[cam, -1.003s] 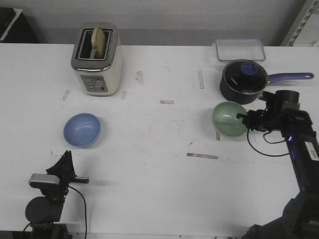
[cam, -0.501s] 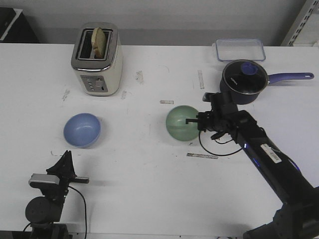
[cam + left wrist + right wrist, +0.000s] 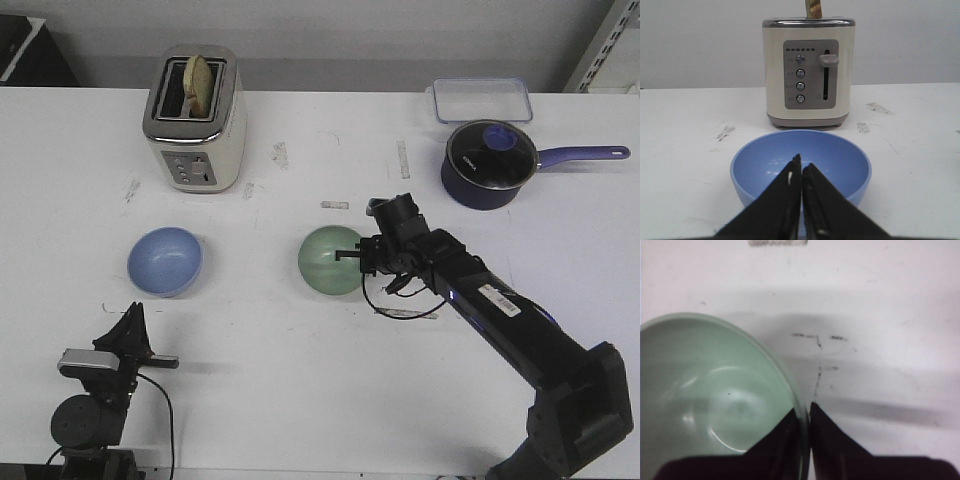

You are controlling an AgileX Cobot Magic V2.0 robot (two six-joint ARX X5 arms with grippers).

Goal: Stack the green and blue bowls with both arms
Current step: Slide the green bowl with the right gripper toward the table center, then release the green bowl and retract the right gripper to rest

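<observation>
The right hand [image 3: 352, 254], pinching the rim of the green bowl [image 3: 330, 260], has carried it leftward across the counter [image 3: 300, 380], from beside the saucepan [image 3: 487, 165] to the middle, nearer the blue bowl [image 3: 165, 261]. The right arm [image 3: 480, 300] now stretches further out.

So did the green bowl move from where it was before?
Yes. The green bowl, pinched at its rim by the right tool, has travelled left, away from the saucepan and toward the blue bowl.
</observation>
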